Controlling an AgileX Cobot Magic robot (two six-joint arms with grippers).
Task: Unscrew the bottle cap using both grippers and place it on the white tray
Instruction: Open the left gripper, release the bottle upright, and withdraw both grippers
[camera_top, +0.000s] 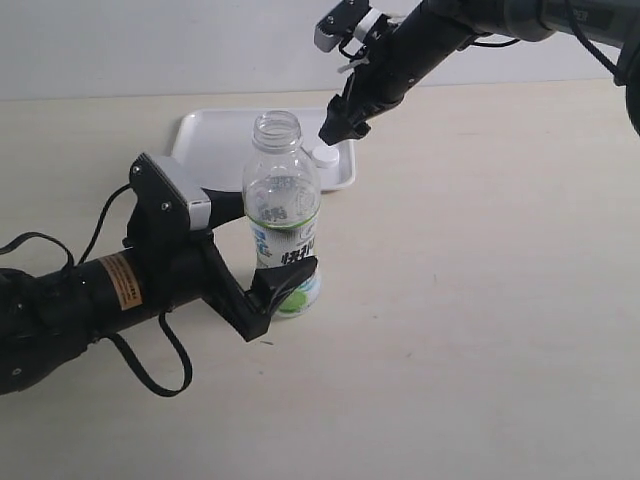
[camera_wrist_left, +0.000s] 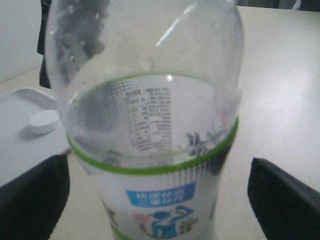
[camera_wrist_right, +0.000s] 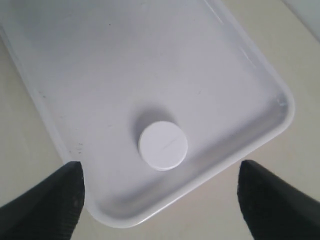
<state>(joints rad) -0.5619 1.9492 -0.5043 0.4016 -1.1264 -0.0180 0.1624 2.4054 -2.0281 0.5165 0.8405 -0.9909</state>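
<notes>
A white tray (camera_top: 200, 135) lies on a pale table, an uncapped clear drink bottle (camera_top: 283, 190) standing on the table near it. The left gripper (camera_top: 268, 250) flanks the bottle's middle, jaws wide; a skewed retreat could clip and topple it. The right gripper (camera_top: 338, 125), jaws spread and empty, hovers above the bottle cap (camera_top: 325, 155). Only the left wrist view shows gaps beside the bottle; the right wrist view shows the cap flat inside the tray's corner.
</notes>
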